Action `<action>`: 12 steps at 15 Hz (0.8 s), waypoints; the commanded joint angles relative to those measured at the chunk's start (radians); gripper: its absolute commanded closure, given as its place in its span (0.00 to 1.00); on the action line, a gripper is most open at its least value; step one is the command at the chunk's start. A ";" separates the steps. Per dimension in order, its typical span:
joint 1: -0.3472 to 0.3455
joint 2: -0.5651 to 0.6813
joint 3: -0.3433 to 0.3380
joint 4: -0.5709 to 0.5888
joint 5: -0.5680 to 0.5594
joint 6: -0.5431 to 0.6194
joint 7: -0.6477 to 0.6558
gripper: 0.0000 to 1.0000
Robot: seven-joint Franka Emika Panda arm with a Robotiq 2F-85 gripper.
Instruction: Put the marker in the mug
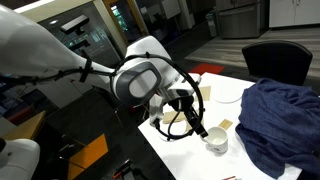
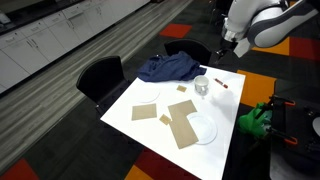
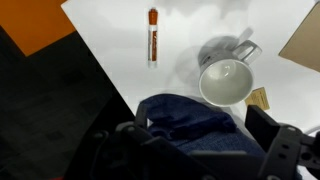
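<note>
In an exterior view, the arm [image 1: 140,80] hangs over the tabletop [image 1: 195,160]; the mug [image 1: 215,140] stands beside a blue cloth [image 1: 280,120]. In an exterior view, the marker [image 2: 224,87] lies near the mug [image 2: 201,86]. Wrist view: jaws spread, empty; marker [image 3: 152,35] flat on the tabletop, outside the mug [image 3: 226,80].

White, rounded arm [image 1: 140,78] with black cables [image 1: 98,69] and dark gripper [image 1: 197,128].

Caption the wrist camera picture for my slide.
The marker lies on the white table, apart from the empty mug beside a blue cloth.
</note>
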 commanded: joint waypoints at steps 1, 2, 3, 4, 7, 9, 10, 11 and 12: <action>0.008 0.065 -0.036 0.017 -0.027 0.016 0.097 0.00; 0.009 0.081 -0.046 0.019 -0.019 0.015 0.107 0.00; 0.011 0.096 -0.055 0.020 -0.009 0.016 0.112 0.00; 0.011 0.114 -0.066 0.022 -0.002 0.020 0.116 0.00; 0.012 0.162 -0.089 0.030 0.032 0.034 0.087 0.00; 0.012 0.198 -0.099 0.043 0.061 0.051 0.065 0.00; 0.010 0.217 -0.102 0.050 0.084 0.058 0.048 0.00; 0.007 0.233 -0.101 0.058 0.113 0.063 0.026 0.00; 0.005 0.252 -0.102 0.069 0.138 0.066 0.010 0.00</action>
